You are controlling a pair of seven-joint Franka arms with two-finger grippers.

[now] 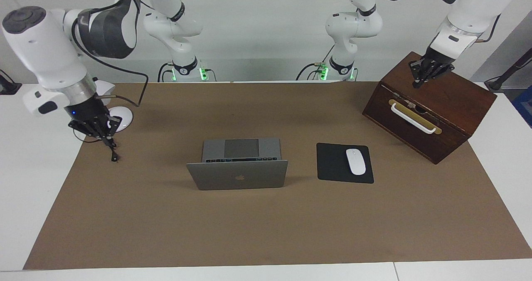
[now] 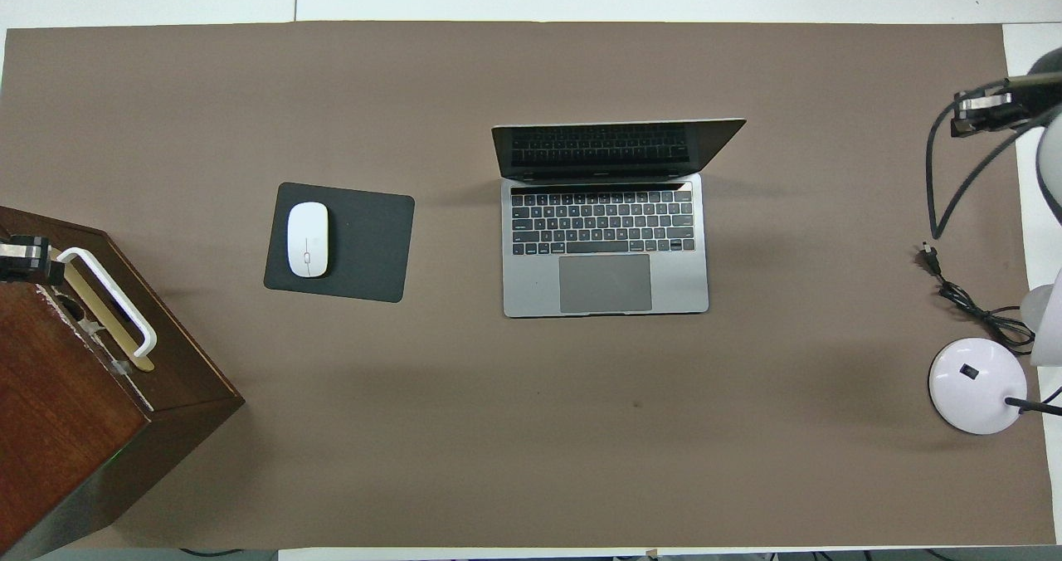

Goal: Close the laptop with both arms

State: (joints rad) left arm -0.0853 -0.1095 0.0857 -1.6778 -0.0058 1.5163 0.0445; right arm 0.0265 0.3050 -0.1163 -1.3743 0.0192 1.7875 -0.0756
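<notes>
- Right gripper: fingertips pinched together, holding nothing, hanging high over the brown mat close to the mat's edge at the right arm's end of the table, just beside a white round base and its black cord.
- Left gripper: likewise closed on nothing, raised over the top of the wooden box that stands at the corner of the mat by the left arm's base; contact with the box top not certain from these views.
- Both well apart from the laptop, one out at each end of the table.
- Laptop near the middle of the mat, lid up and tilted back a little past upright, logo side turned away from the robots, keyboard and trackpad bare and facing them.
- Black mouse pad with a white mouse on it, beside the laptop toward the left arm's end, between laptop and box.
- Progress, judged from the layout: nothing of the closing done yet; lid fully open, untouched.
- Left to do: bring both grippers in to the lid's upper edge, one toward each corner, then press it forward and down onto the keyboard deck evenly.
- Likely risk: uneven push from one side twisting the lid or sliding the laptop across the mat.
</notes>
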